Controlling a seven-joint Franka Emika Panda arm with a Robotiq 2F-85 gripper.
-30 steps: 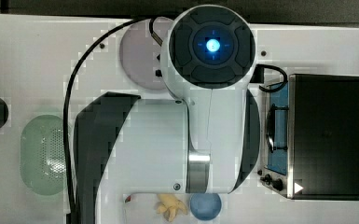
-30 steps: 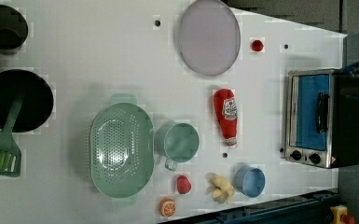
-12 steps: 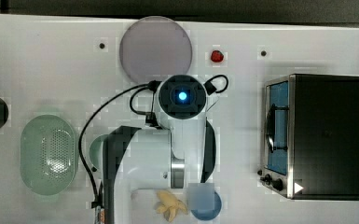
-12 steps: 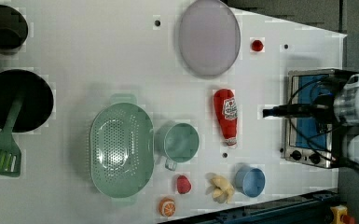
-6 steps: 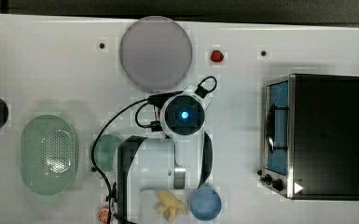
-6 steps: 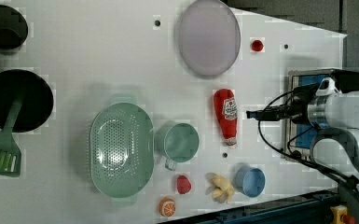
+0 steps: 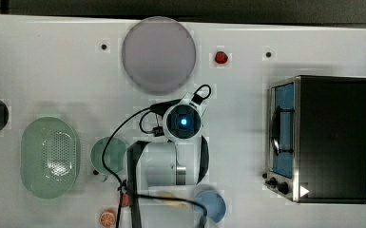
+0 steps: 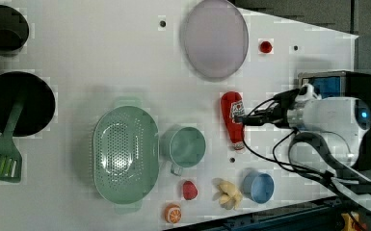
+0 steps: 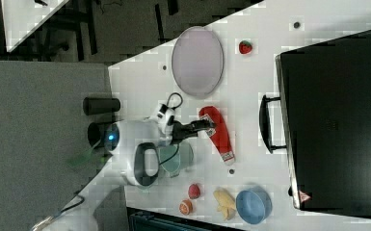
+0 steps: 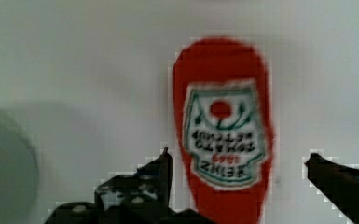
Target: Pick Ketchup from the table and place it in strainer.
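Leftward in the left view, the strainer [image 8: 125, 159] sits near the table's [image 8: 86, 57] left-hand half; mid-table lies the ketchup [image 8: 233, 120], then the gripper [image 8: 245, 117] over it, spread wide and empty. Best to descend centred so both fingers straddle the bottle's label evenly before closing.

- The ketchup [image 8: 233, 122] lies on the table [image 8: 101, 57], between the plate [image 8: 215, 37] and the cup [image 8: 187, 146].
- The strainer [image 8: 124, 153] sits just beside the cup, on the left view's left.
- The toaster oven [image 7: 330, 137] stands at the top view's right edge.
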